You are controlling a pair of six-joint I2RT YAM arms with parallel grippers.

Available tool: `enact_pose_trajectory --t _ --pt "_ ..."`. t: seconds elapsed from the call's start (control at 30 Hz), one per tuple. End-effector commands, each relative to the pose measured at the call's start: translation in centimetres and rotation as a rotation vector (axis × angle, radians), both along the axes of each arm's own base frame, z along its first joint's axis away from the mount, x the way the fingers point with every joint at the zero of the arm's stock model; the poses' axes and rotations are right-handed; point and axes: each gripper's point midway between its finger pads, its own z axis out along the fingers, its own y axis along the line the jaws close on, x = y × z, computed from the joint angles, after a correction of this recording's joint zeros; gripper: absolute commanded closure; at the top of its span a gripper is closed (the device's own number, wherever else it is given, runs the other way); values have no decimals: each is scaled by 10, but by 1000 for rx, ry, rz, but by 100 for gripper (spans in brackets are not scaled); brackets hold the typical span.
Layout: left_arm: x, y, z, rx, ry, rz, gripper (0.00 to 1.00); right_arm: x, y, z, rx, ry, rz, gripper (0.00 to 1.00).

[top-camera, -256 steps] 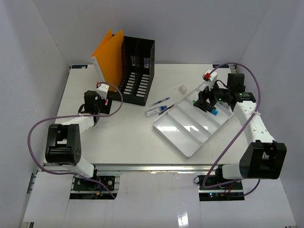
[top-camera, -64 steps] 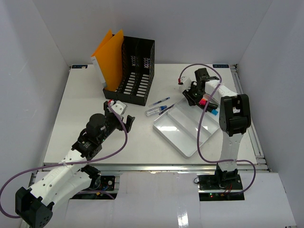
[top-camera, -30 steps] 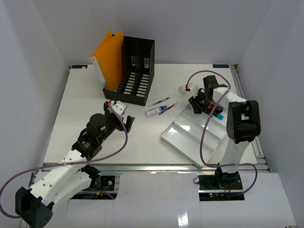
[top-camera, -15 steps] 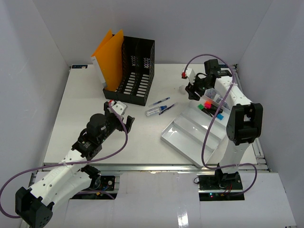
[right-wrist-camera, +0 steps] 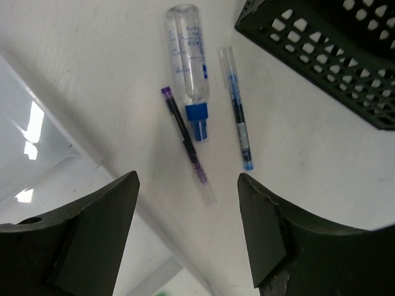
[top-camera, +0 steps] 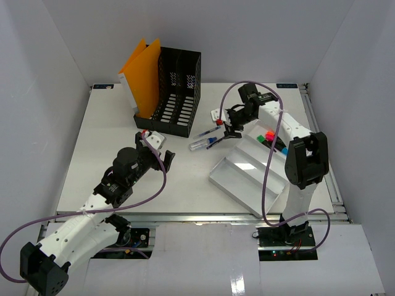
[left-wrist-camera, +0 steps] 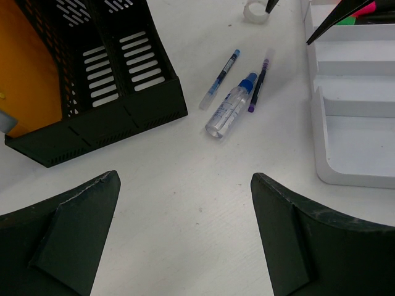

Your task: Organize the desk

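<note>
Spread empty, the right tool (right-wrist-camera: pixel 185 188) hangs over the bottle (right-wrist-camera: pixel 188 58) lying on the counter (right-wrist-camera: pixel 92 74) between purple pen (right-wrist-camera: pixel 185 139) and blue pen (right-wrist-camera: pixel 237 117); closing off-centre could send that round bottle rolling.

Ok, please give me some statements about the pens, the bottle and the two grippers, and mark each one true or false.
The small bottle lies between the purple pen and the blue pen. True.
The right gripper is shut on the purple pen. False: it is open above it, holding nothing.
The left gripper is open and empty. True.
Both pens lie in the white tray. False: they lie on the desk, beside the tray.
</note>
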Motion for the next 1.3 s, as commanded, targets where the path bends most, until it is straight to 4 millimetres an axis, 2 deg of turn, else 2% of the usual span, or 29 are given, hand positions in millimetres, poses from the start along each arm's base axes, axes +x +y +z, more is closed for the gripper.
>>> enact_pose_trajectory --t 0.0,0.07,0.2,0.3,0.63,0.9,1.27 --pt "0 1 0 5 -8 -3 2 7 35 -1 -2 -47 99 30" --pt "0 1 0 7 -7 -1 2 2 54 -4 -3 -51 136 31" --pt "1 3 0 12 -10 9 2 -4 79 -16 -19 -42 172 33" --pt "1 4 0 11 -14 13 2 -7 90 -30 -40 -30 181 34" --pt "2 3 0 14 -13 9 2 -6 104 -63 -101 -35 170 36" --pt "2 2 -2 19 -7 5 2 4 105 -79 -137 -55 148 35" --pt "2 3 -2 20 -8 8 2 -4 113 -103 -177 -40 164 42"
